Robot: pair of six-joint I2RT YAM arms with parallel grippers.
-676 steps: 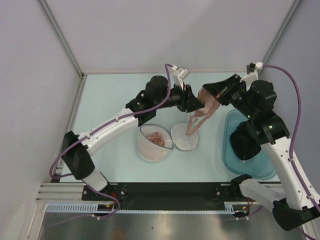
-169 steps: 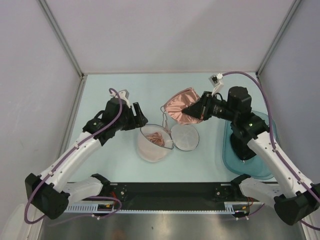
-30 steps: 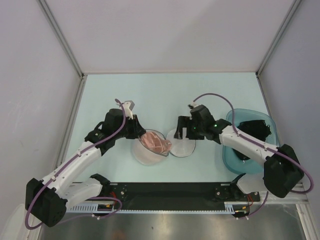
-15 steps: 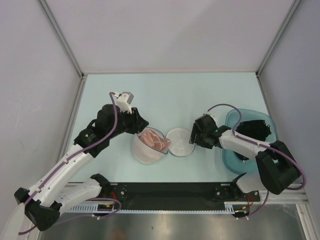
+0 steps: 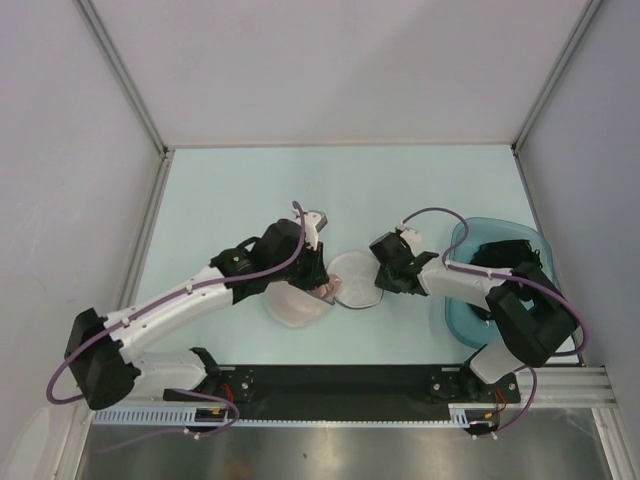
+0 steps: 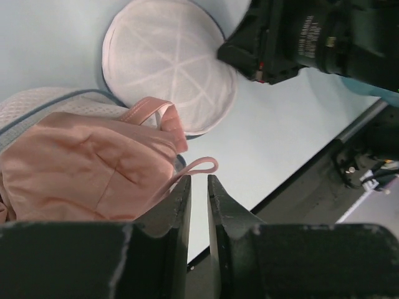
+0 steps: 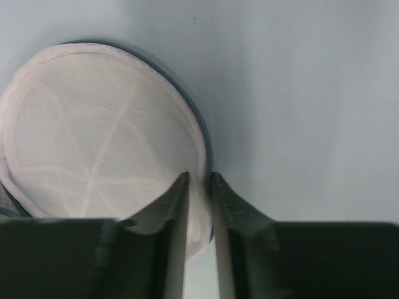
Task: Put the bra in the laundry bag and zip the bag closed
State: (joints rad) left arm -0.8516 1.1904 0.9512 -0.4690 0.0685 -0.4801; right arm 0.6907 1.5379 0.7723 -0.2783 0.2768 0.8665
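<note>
The small round white mesh laundry bag [image 5: 355, 280] lies open on the pale blue-green table [image 5: 230, 190], its two domed halves side by side and joined where they touch, so that one half serves as a bowl and the other as a lid. The salmon-pink shiny satin bra [image 6: 81, 162] sits bunched inside the left half [image 5: 290, 308], which is the place where it must be before any closing. Not all of it is inside, however: a thin pink strap loop [image 6: 198, 165] hangs over the dark zip rim onto the table. I judge that this is why the left gripper [image 6: 198, 179] stands just beside this loop, its two fingers drawn almost together with only a narrow slit, and nothing that I can see between them; it looks placed to push or pick the strap back in. The right gripper [image 7: 199, 176] is at the far edge of the empty half [image 7: 93, 137], and its fingers are closing on the rim, with the white edge between them but not yet pinched. Such a hold would make sense for folding that half over the bra like a lid. If the loop remains outside, the zip may catch on it. The translucent teal plastic basin [image 5: 455, 300] with a black garment [image 5: 505, 258] stands to the right, apart from the work.
</note>
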